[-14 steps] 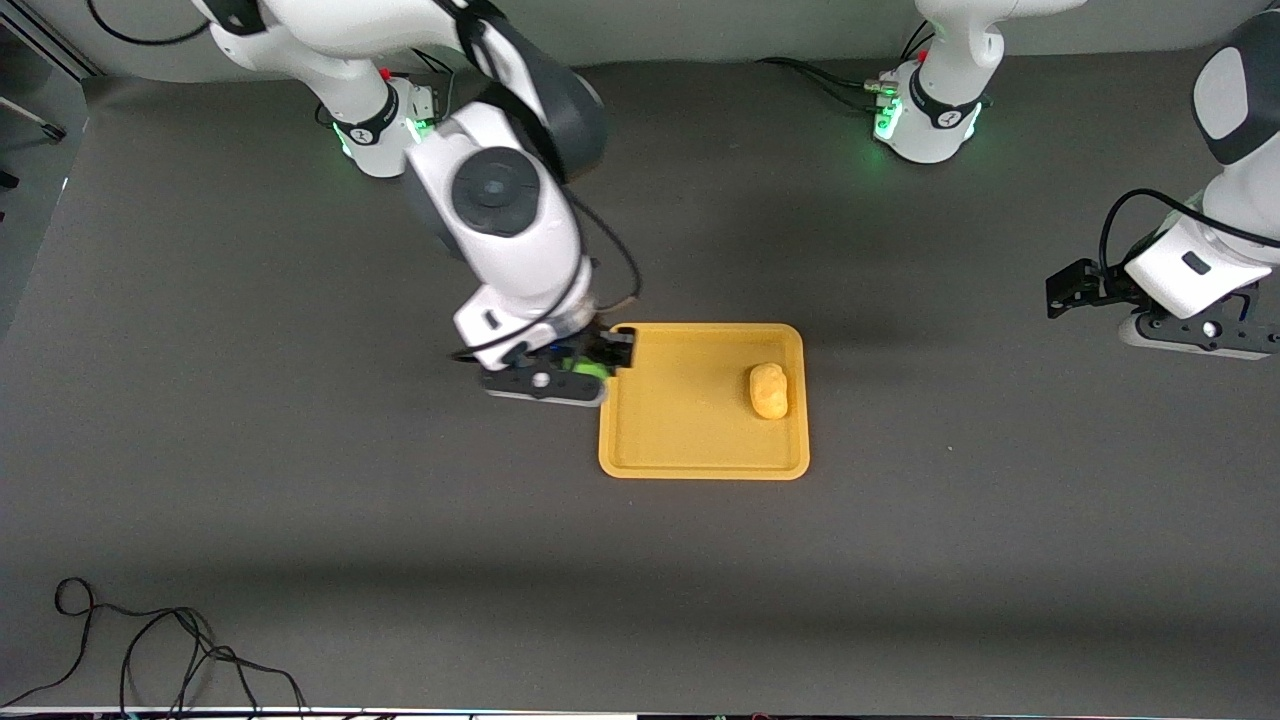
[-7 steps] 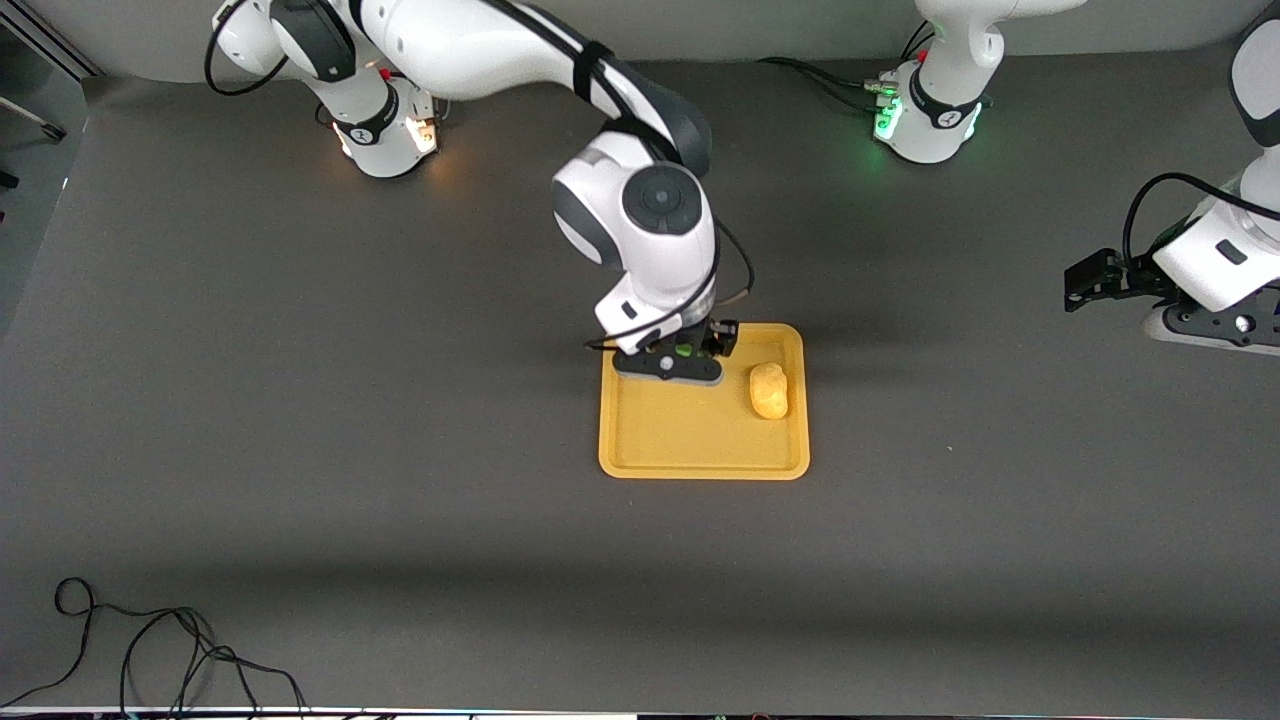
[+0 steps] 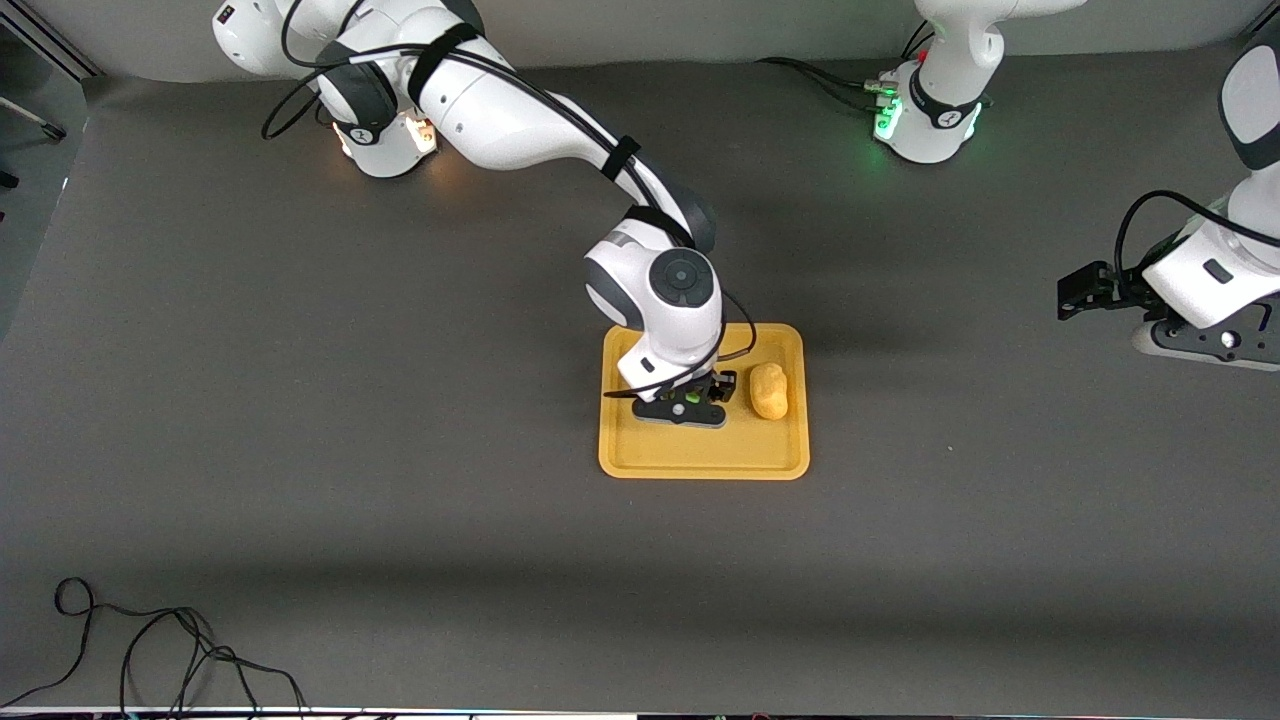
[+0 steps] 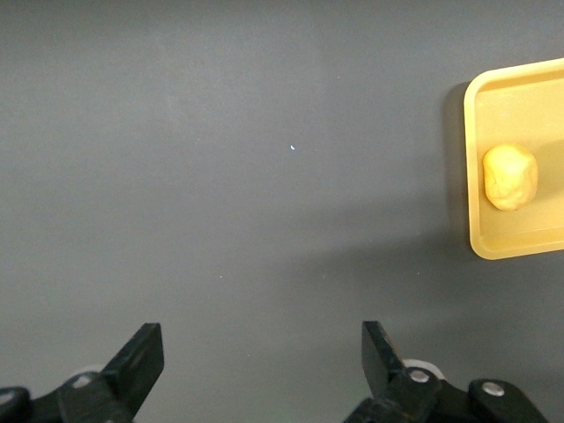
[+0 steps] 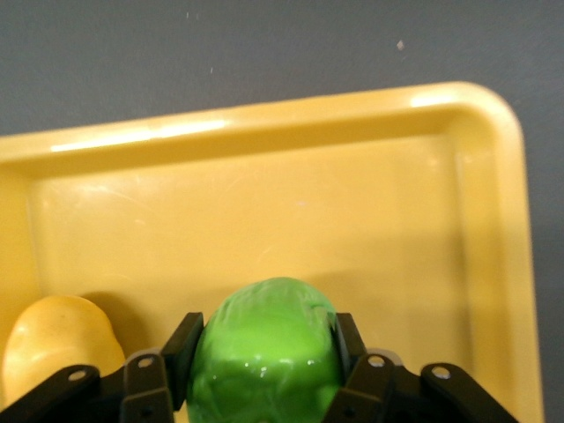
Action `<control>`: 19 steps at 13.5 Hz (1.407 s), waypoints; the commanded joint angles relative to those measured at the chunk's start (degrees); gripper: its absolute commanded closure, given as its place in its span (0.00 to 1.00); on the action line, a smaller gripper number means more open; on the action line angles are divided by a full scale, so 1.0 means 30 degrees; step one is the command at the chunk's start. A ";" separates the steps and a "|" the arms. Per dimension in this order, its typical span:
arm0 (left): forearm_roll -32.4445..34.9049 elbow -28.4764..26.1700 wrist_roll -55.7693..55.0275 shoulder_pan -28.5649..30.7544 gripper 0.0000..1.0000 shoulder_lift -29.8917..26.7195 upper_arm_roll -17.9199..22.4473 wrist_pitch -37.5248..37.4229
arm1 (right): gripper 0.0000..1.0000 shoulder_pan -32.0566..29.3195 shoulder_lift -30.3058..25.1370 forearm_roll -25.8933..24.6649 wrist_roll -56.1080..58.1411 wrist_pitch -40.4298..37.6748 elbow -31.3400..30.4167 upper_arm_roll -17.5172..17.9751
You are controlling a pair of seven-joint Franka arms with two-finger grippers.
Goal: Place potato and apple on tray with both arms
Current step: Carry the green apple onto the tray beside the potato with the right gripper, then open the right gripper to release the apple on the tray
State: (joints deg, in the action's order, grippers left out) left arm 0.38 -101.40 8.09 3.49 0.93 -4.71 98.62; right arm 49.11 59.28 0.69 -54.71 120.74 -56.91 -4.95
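Clamped in the right gripper point(image 5: 264, 366): the apple point(image 5: 264, 348), bright green, roundish, glossy with shiny highlights, pinched at its widest part by black fingers point(image 5: 181, 348) on either flank. Probably light, stiff moulded plastic, so little squeeze needed; rounded sides likely to roll once let go, so best released low over flat floor. Directly below that gripper: the tray point(image 5: 264, 119), yellow-orange, rectangular, rounded corners, low raised rim, smooth floor with faint scuffs and a glare streak along one wall. Just beside the gripper, toward the left arm's end of the tray: the potato point(image 3: 769, 391), yellow-orange, lumpy, oblong, matte, lying on the tray floor and apart from the apple. Judged near the end of the task: potato already placed, apple held over the middle of the tray point(image 3: 700, 455) and not yet let go. Worth keeping clearance from the potato, since a rolling apple could nudge it.

Waiting off the tray, over bare dark matte tabletop point(image 4: 264, 176) at the left arm's end of the table: the left gripper point(image 4: 263, 361), fingers point(image 4: 141, 357) spread wide with nothing between them. Well apart from that gripper in its wrist view: one end of the tray with the potato point(image 4: 509, 176) inside the rim
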 commanded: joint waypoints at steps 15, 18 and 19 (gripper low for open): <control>0.0195 0.0284 0.0292 0.0066 0.00 0.0012 -0.0041 0.0085 | 0.00 -0.0988 -0.5983 -0.0553 0.0362 -0.7390 0.0396 -0.0343; 0.0195 0.0460 0.0292 0.0066 0.00 0.0041 -0.0041 0.0086 | 0.00 -0.1895 -0.9961 -0.0582 0.3111 -0.9337 -0.2753 -0.0459; 0.0224 0.0460 0.0292 0.0066 0.00 0.0070 -0.0041 0.0056 | 0.00 -0.2218 -1.1426 -0.0582 0.3961 -0.9192 -0.4538 -0.0547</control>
State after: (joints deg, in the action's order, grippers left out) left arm 0.42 -100.60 8.11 3.53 1.19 -4.71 98.90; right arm 43.82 35.33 -0.65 -47.69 92.19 -57.19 -6.42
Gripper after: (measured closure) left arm 0.000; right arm 0.000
